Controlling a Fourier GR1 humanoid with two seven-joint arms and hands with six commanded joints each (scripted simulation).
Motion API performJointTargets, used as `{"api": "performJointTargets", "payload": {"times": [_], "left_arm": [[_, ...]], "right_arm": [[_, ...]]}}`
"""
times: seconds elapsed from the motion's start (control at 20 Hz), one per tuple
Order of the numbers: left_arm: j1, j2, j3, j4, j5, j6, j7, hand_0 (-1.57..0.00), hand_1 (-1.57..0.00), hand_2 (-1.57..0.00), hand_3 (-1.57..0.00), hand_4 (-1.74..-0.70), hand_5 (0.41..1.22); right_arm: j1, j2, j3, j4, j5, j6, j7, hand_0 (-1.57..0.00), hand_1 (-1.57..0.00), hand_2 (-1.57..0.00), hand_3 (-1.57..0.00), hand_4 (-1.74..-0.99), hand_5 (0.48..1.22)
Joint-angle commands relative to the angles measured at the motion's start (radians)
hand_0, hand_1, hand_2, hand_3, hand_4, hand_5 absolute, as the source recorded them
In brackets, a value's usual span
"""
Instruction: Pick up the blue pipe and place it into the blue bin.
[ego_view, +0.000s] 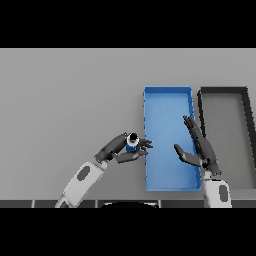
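Even, flat, shadowless light over the grey table (65, 100), no glare

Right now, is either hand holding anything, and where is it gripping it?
The left hand holds the blue pipe, fingers curled round its side, at the blue bin's left edge. The right hand is open, holding nothing.

White-grey arms, dark left hand (122, 147), right hand (202, 150)
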Motion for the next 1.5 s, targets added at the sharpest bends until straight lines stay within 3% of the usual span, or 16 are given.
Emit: {"api": "performJointTargets", "payload": {"times": [0.0, 0.25, 0.5, 0.85, 1.25, 1.35, 1.4, 1.45], "left_arm": [[-0.003, -0.006, 0.002, 0.002, -0.001, -0.001, 0.012, -1.57, -1.57, -1.57, -1.57, -1.47, 1.221], [0.015, 0.005, 0.015, -0.012, -0.013, -0.026, 0.018, -1.57, -1.57, -1.57, -1.57, -1.47, 1.221], [-0.002, -0.013, 0.031, 0.000, -0.044, -0.031, 0.037, -1.57, -1.57, -1.57, -1.57, -1.47, 1.221], [-0.012, -0.041, 0.057, 0.028, -0.050, -0.072, -0.001, -1.57, -1.57, -1.57, -1.57, -1.46, 1.221], [0.003, -0.058, 0.076, 0.009, -0.066, -0.100, 0.036, -1.57, -1.57, -1.57, -1.57, -1.47, 1.221], [-0.001, -0.046, 0.092, 0.016, -0.072, -0.114, 0.053, -1.57, -1.57, -1.57, -1.57, -1.46, 1.221], [0.015, -0.054, 0.088, 0.006, -0.067, -0.118, 0.044, -1.57, -1.57, -1.57, -1.57, -1.52, 1.221], [0.019, -0.055, 0.086, 0.008, -0.068, -0.124, 0.083, -1.57, -1.57, -1.57, -1.57, -1.56, 1.221]], "right_arm": [[-0.024, -0.034, 0.000, -0.025, -0.061, 0.048, 0.050, 0.00, -0.03, -0.12, 0.00, -1.215, 0.607], [-0.185, -0.140, 0.043, -0.113, -0.254, 0.161, 0.243, 0.00, -0.01, -0.10, 0.00, -1.255, 0.560], [-0.337, -0.157, 0.144, -0.156, -0.236, 0.193, 0.352, 0.00, 0.00, -0.05, 0.00, -1.296, 0.556], [-0.487, -0.102, 0.240, -0.102, -0.252, 0.252, 0.423, 0.00, 0.00, -0.05, 0.00, -1.253, 0.554], [-0.651, -0.045, 0.289, -0.001, -0.234, 0.288, 0.483, -0.03, -0.06, -0.11, -0.01, -1.192, 0.507], [-0.685, -0.027, 0.297, 0.045, -0.214, 0.301, 0.489, -0.17, -0.22, -0.26, -0.13, -1.233, 0.487], [-0.690, -0.023, 0.303, 0.052, -0.219, 0.313, 0.488, -0.32, -0.36, -0.38, -0.24, -1.278, 0.485], [-0.688, -0.007, 0.314, 0.055, -0.214, 0.315, 0.474, -0.51, -0.53, -0.54, -0.40, -1.331, 0.489]]}}
